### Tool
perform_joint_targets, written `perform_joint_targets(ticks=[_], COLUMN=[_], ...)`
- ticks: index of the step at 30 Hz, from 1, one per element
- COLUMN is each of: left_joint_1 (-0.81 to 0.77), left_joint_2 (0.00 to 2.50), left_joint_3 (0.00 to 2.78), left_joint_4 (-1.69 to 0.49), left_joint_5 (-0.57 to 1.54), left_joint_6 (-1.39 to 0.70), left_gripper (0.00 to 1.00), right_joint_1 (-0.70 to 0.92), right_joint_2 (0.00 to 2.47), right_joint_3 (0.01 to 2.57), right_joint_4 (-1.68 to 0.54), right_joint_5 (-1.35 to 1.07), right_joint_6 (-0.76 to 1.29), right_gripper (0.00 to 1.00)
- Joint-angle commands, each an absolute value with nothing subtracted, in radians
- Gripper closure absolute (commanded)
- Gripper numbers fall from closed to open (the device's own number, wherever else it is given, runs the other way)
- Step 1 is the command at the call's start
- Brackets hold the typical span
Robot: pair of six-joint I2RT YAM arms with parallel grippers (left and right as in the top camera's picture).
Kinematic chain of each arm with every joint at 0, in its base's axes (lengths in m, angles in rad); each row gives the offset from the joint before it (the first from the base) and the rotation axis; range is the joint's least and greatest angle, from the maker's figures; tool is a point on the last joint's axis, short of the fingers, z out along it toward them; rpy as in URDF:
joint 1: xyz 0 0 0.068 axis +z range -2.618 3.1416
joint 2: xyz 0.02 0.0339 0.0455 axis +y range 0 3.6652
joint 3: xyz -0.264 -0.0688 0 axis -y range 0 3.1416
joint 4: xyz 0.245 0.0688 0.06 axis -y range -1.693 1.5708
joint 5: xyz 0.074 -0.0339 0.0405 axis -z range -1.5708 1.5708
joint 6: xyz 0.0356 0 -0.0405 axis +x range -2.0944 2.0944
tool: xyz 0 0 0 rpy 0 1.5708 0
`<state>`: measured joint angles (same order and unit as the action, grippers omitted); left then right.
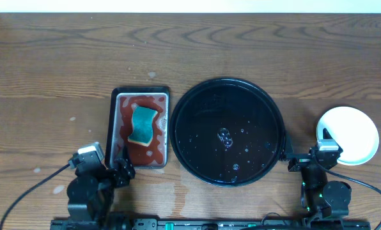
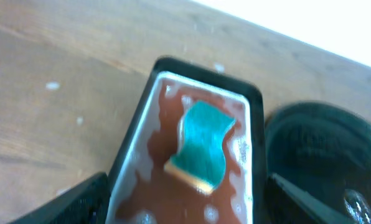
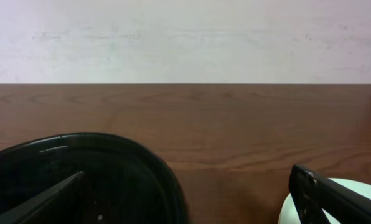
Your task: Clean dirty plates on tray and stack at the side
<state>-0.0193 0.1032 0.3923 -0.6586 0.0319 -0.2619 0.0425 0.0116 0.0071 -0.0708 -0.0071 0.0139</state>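
The round black tray (image 1: 229,131) lies mid-table, wet with droplets and with no plates on it; its rim also shows in the left wrist view (image 2: 328,155) and the right wrist view (image 3: 111,168). A pale round plate (image 1: 349,134) rests on the wooden tabletop to the tray's right, and I cannot tell whether others lie under it. My right gripper (image 1: 309,158) (image 3: 188,199) stands open over the gap between tray and plate (image 3: 366,188), holding nothing. At the near end of the sauce tray, my left gripper (image 1: 117,167) (image 2: 192,205) is open and empty.
A small rectangular metal tray (image 1: 120,128) (image 2: 136,118) of red sauce sits left of the black tray, with a teal sponge (image 1: 142,124) (image 2: 201,146) lying in it. Bare wood tabletop (image 1: 50,76) stretches to the left and back. Cables trail from both wrists.
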Motion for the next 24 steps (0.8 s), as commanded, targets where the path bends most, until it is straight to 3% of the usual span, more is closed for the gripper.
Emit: perform_joint_targets(ticks=[1, 14, 24], left_joint_1=[0.008, 0.012, 0.012], left_joint_2=[0.014, 0.001, 0.001], left_joint_3=[0.299, 0.002, 0.004], left_joint_4=[-0.568, 0.074, -0.059], left_joint_5=[0.071, 0.143, 0.157], left_joint_6=[-0.255, -0.065, -0.016], left_gripper=[0.21, 0.21, 0.21], right_joint_1=[0.033, 0.033, 0.033], right_joint_2=[0.006, 0.006, 0.006], right_joint_3=[0.005, 0.005, 0.005], right_joint_4=[-0.075, -0.075, -0.075], right_joint_5=[-0.005, -0.004, -0.004], right_joint_6=[0.002, 0.003, 0.002], right_gripper=[0.01, 0.01, 0.01])
